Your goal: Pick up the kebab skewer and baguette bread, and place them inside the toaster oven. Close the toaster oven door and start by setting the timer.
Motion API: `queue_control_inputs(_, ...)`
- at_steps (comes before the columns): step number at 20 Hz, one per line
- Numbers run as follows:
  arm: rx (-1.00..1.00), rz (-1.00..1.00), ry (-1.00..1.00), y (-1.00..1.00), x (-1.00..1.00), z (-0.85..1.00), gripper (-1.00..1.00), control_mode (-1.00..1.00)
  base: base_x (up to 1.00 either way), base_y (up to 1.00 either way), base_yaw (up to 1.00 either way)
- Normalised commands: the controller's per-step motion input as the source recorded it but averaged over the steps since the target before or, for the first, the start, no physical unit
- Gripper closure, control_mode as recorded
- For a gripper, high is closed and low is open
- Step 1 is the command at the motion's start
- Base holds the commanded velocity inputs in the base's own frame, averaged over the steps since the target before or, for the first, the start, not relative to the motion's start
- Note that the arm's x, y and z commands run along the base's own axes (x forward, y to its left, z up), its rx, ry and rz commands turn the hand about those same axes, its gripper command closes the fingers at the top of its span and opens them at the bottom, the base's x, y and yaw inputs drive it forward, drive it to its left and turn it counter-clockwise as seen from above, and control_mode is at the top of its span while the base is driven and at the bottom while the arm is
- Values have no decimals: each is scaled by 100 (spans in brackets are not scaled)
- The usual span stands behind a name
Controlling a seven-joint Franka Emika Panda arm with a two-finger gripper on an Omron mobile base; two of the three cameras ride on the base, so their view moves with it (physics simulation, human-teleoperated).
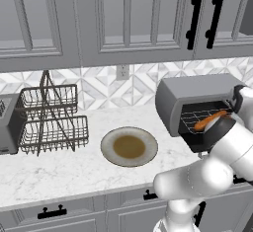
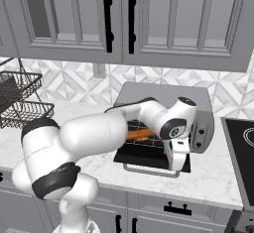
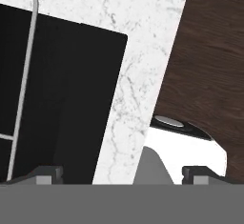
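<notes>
The toaster oven (image 2: 168,97) (image 1: 192,95) stands on the counter with the toaster oven door (image 2: 141,153) (image 3: 62,99) folded down flat. An orange-tan baguette bread (image 2: 140,135) (image 1: 210,121) lies on the wire rack inside. The kebab skewer is hidden; I cannot make it out behind the arm. My gripper (image 2: 179,169) (image 3: 124,175) points down over the right end of the lowered door, open, with nothing between its fingers. The door's silver handle (image 3: 26,75) (image 2: 149,170) runs along its front edge.
A plate (image 1: 129,146) with a brown centre sits bare on the marble counter (image 1: 74,172), left of the oven. A wire dish rack (image 1: 52,120) and a grey slot toaster (image 1: 7,125) stand further left. A black cooktop (image 2: 240,143) lies right of the oven. Knobs (image 2: 200,133) sit at the oven's right edge.
</notes>
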Motion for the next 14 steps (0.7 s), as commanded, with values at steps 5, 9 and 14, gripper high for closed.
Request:
queue_control_inputs(5,0,0,0,0,-26,-41,-100,-100,0,0,0)
queue_control_inputs(9,0,0,0,9,-20,-36,-100,-100,0,0,0)
queue_control_inputs(14,0,0,0,31,-5,-16,-100,-100,0,0,0)
